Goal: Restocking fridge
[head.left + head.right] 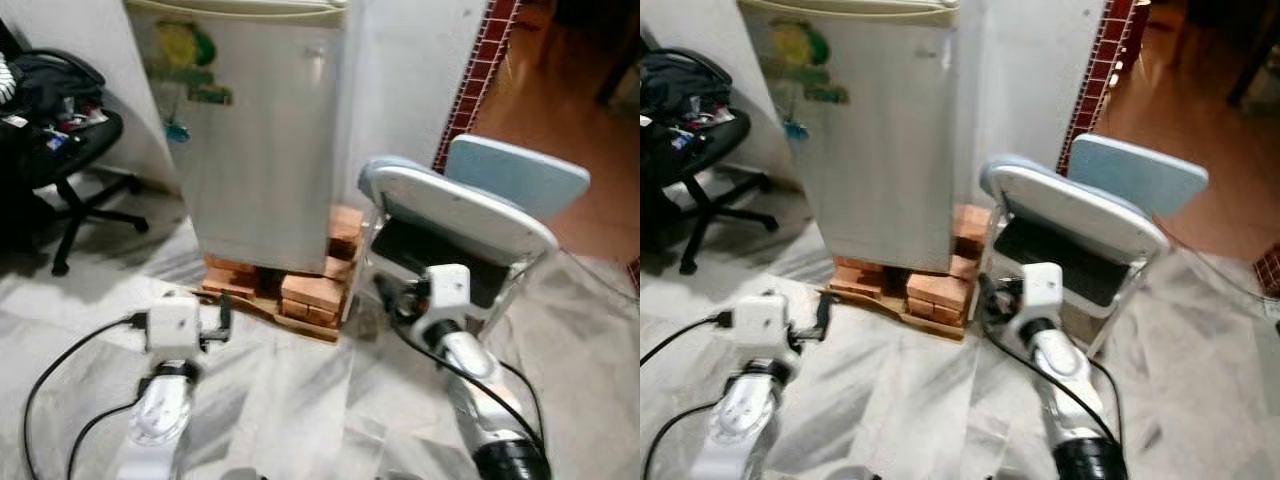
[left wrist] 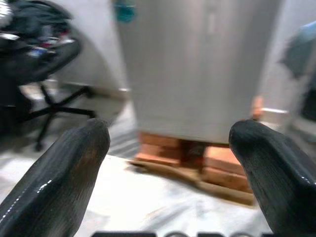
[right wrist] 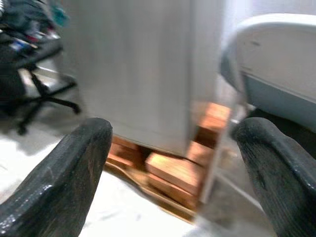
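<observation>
Wrist views: left gripper [image 2: 168, 148], right gripper [image 3: 173, 148] wide apart, nothing held.

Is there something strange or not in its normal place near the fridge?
Yes. The fridge does not stand on the floor but on stacked bricks and a wooden board. A folding chair leans tilted beside it, its seat folded up. The fridge door is shut.

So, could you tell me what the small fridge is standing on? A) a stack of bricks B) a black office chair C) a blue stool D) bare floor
A: the fridge, its door closed, sits raised on reddish bricks that rest on a flat board on the floor, with the office chair off to its left.
</observation>
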You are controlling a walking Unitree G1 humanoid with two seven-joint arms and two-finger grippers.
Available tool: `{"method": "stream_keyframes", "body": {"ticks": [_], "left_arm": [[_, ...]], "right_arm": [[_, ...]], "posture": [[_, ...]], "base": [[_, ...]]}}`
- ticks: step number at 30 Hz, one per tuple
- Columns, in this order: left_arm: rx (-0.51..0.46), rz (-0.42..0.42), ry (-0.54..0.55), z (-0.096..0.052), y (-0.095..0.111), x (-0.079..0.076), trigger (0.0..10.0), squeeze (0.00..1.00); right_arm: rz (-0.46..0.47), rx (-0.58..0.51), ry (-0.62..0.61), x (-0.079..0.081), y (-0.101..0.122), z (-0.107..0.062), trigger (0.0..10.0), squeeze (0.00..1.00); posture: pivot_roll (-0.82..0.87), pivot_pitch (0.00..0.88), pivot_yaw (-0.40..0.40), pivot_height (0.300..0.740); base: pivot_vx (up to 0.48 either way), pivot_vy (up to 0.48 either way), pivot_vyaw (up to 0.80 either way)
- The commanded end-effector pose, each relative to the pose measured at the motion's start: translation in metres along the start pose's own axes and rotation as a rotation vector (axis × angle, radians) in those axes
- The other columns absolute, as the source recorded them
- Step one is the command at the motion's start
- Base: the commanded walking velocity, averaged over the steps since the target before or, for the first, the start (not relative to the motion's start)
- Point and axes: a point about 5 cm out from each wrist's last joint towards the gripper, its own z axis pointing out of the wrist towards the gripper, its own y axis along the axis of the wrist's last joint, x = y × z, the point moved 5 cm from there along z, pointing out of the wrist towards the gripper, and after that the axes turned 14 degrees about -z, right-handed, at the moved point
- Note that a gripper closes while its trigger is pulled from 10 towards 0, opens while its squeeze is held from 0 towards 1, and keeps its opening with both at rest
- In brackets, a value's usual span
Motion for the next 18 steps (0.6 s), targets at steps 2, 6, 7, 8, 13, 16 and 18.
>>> {"method": "stream_keyframes", "body": {"ticks": [2, 6, 7, 8, 13, 16, 18], "left_arm": [[-0.021, -0.016, -0.038, -0.0017, 0.0031, -0.0105, 10.0, 0.0], [-0.008, -0.03, -0.049, -0.0042, 0.0, -0.0134, 10.0, 0.0], [-0.009, -0.028, -0.054, -0.0042, -0.0004, -0.0147, 10.0, 0.0], [-0.01, -0.027, -0.053, -0.0039, -0.0005, -0.0147, 10.0, 0.0], [-0.013, -0.038, -0.044, -0.0022, 0.0003, -0.0125, 10.0, 0.0], [-0.014, -0.032, -0.044, -0.0016, 0.0004, -0.0116, 10.0, 0.0], [-0.017, -0.04, -0.044, -0.0009, 0.0009, -0.0118, 10.0, 0.0]], "right_arm": [[-0.014, 0.012, -0.042, -0.0148, -0.004, -0.0034, 10.0, 0.0], [-0.014, 0.013, -0.04, -0.0135, -0.0051, -0.0039, 10.0, 0.0], [-0.014, 0.013, -0.04, -0.0129, -0.0053, -0.0035, 10.0, 0.0], [-0.015, 0.013, -0.039, -0.0129, -0.0053, -0.0034, 10.0, 0.0], [-0.02, 0.013, -0.045, -0.0155, -0.0053, -0.0025, 10.0, 0.0], [-0.03, 0.011, -0.058, -0.0196, -0.0044, -0.0021, 10.0, 0.0], [-0.031, 0.009, -0.065, -0.0218, -0.0039, -0.0015, 10.0, 0.0]], "posture": [[0.0, 0.022, 0.019, 0.74], [0.0, 0.022, 0.02, 0.74], [0.0, 0.022, 0.02, 0.74], [0.0, 0.024, 0.021, 0.74], [0.0, 0.025, 0.017, 0.74], [0.0, 0.025, 0.018, 0.74], [0.0, 0.025, 0.019, 0.74]], "base": [[0.0, 0.0, 0.0], [0.0, 0.0, 0.0], [0.0, 0.0, 0.0], [0.0, 0.0, 0.0], [0.0, 0.0, 0.0], [0.0, 0.0, 0.0], [0.0, 0.0, 0.0]]}}
